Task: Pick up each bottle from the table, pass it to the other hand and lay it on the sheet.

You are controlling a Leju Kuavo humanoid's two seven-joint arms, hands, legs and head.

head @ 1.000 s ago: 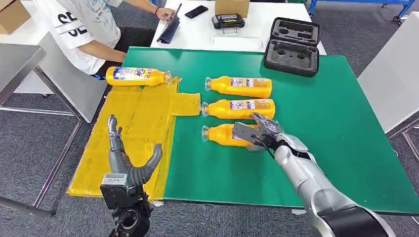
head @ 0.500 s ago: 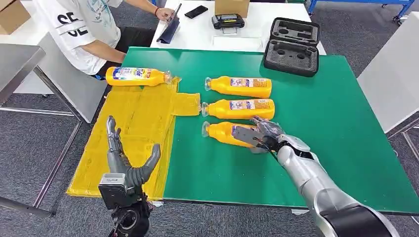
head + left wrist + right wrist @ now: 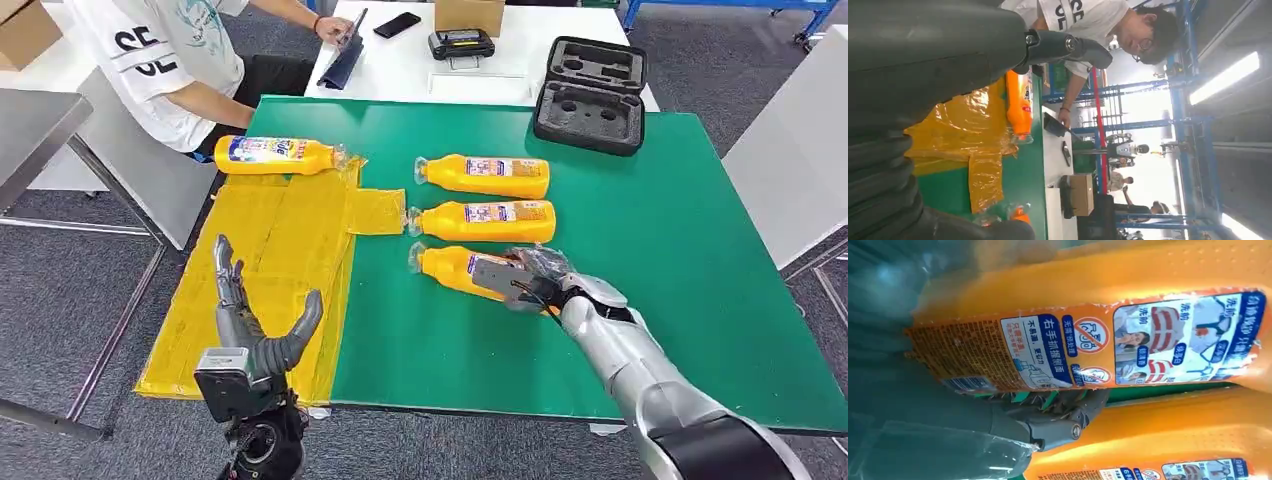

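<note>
Since a second ago, right hand (image 3: 522, 276) had settled lower, fingers wrapping the nearest orange bottle (image 3: 452, 269) on the green table (image 3: 690, 240); left hand (image 3: 258, 335) spread near, over yellow sheet (image 3: 285, 235). Grasp step; lift and handover probably next.

4 orange bottles (image 3: 486, 175), blue-white labels; yellow sheet (image 3: 270, 270); green table (image 3: 660, 230); black case (image 3: 590, 95).

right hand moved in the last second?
Yes. The right hand has dropped slightly toward the table's near edge, away from the middle bottle, and now sits over the nearest bottle.
</note>
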